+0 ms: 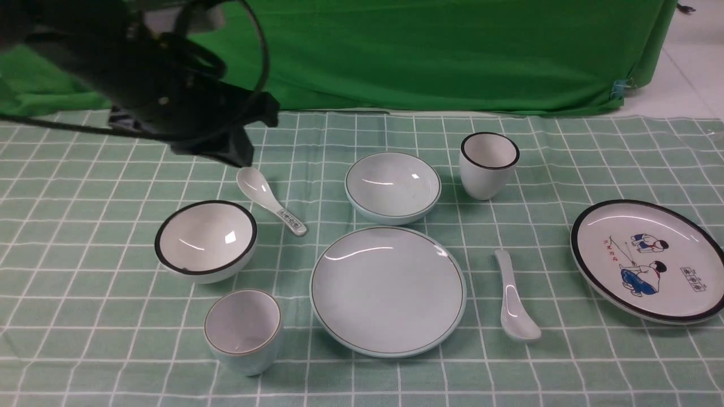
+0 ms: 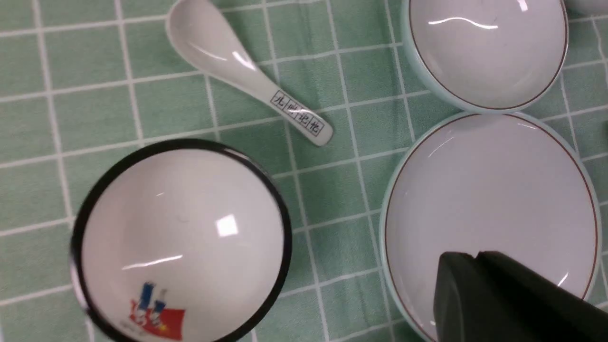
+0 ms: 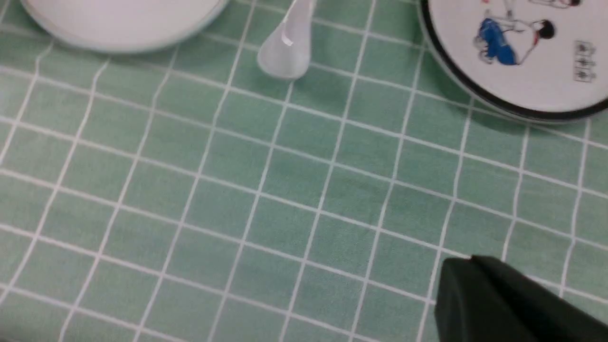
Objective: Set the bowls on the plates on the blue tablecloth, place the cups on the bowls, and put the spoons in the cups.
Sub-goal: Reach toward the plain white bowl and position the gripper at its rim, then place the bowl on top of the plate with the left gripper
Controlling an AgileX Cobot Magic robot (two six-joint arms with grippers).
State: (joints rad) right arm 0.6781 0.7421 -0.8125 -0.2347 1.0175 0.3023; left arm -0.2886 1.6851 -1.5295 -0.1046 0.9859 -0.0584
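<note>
On the blue tablecloth (image 1: 113, 271) a black-rimmed white bowl (image 1: 206, 240) and a pale-blue bowl (image 1: 392, 186) stand empty. The pale-blue plate (image 1: 388, 289) and the cartoon plate (image 1: 650, 260) are bare. The black-rimmed cup (image 1: 488, 164) and the pale-blue cup (image 1: 243, 329) stand upright on the cloth. The marked spoon (image 1: 270, 200) and the plain spoon (image 1: 513, 299) lie flat. My left gripper (image 2: 475, 256) is shut and empty, high above the left side of the cloth. My right gripper (image 3: 470, 260) is shut and empty over bare cloth, apart from the plain spoon (image 3: 287, 47).
A bright green backdrop cloth (image 1: 430, 51) hangs behind the table. My left arm (image 1: 141, 73) reaches in high at the back left, over the marked spoon. A white floor (image 1: 690, 68) shows at the far right.
</note>
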